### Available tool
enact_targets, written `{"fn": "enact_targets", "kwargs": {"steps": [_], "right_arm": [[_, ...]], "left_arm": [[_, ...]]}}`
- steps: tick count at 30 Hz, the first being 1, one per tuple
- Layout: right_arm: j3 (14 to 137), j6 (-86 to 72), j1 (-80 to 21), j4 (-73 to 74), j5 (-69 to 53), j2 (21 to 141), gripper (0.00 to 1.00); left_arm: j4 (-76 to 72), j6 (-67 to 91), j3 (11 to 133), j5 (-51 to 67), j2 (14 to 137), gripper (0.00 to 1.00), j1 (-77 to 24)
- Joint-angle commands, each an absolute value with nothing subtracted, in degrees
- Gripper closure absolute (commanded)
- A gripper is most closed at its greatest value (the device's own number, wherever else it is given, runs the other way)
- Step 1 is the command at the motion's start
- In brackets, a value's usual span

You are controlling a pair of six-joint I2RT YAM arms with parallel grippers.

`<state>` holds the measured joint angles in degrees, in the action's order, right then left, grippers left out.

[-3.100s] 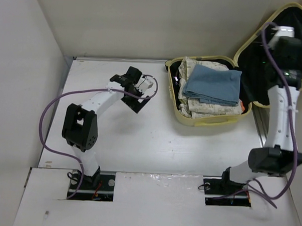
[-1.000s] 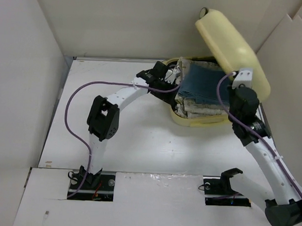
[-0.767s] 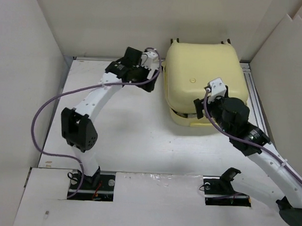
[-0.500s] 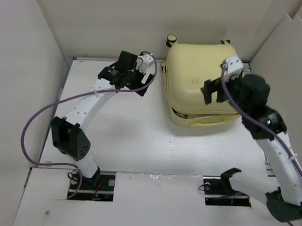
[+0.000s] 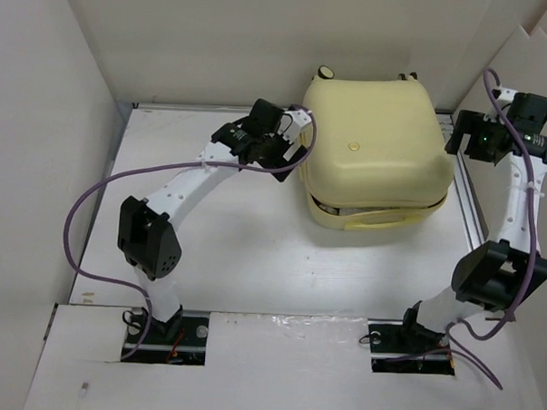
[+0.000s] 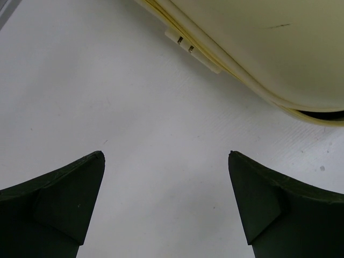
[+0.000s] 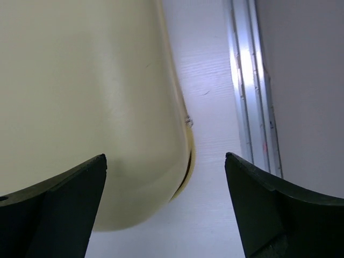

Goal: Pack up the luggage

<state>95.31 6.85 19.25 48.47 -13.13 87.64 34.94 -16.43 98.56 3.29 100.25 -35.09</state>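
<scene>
Spread wide at the left gripper [image 6: 165, 156], with nothing between the jaws. Hovering over bare table [image 6: 134, 107], just off the 9 o'clock side of the luggage [image 6: 258, 43] and apart from its shell. Facing a small pale tab [image 6: 192, 50] on that side's seam. Carried on the left arm [image 5: 178, 196], reaching in from the table's 7 o'clock.

Equally wide at the right gripper [image 7: 165, 156], and holding nothing. Poised over the luggage's 3 o'clock edge, with yellow shell under one jaw and table plus a metal rail [image 7: 247, 80] under the other. Cannot tell whether touching the shell. Held high on the right arm [image 5: 514, 215], standing at the table's 4 o'clock.

As for the luggage: lying flat at the table's 1 o'clock, lid down. Not fully shut, though, with a dark slit [image 5: 373, 208] showing along its 6 o'clock rim. Trailing purple cable [image 5: 82, 215] along both arms.
</scene>
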Motion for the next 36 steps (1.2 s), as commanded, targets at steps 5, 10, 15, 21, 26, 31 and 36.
{"fn": "enact_targets", "kwargs": {"steps": [5, 10, 15, 21, 26, 31, 36], "right_arm": [[105.5, 1.4, 21.8, 43.5, -6.9, 98.2, 0.15], [109.9, -2.0, 21.8, 40.9, -6.9, 107.5, 0.29], [112.7, -3.1, 20.1, 40.9, -9.6, 112.3, 0.30], [115.5, -7.9, 18.9, 36.4, -7.0, 118.5, 0.28], [123.0, -8.5, 16.0, 36.4, -16.8, 126.9, 0.28], [124.5, -7.7, 9.2, 34.4, -22.6, 132.6, 0.28], [123.2, -7.7, 3.1, 27.8, -38.2, 136.3, 0.30]], "left_arm": [[33.4, -10.7, 102.4, 1.4, 105.9, 0.04, -32.8], [34.5, -7.8, 106.4, 6.4, 112.5, 0.11, -28.0], [26.3, -13.7, 102.1, 7.5, 113.1, 0.20, -27.9], [22.5, -9.8, 106.1, 14.2, 115.1, 0.10, -26.0], [26.3, 0.6, 120.1, 21.7, 123.6, 0.07, -26.0], [19.6, 5.7, 112.9, 33.4, 126.4, 0.06, -25.9], [15.3, -3.5, 99.1, 33.9, 121.5, 0.06, -30.1]]}}
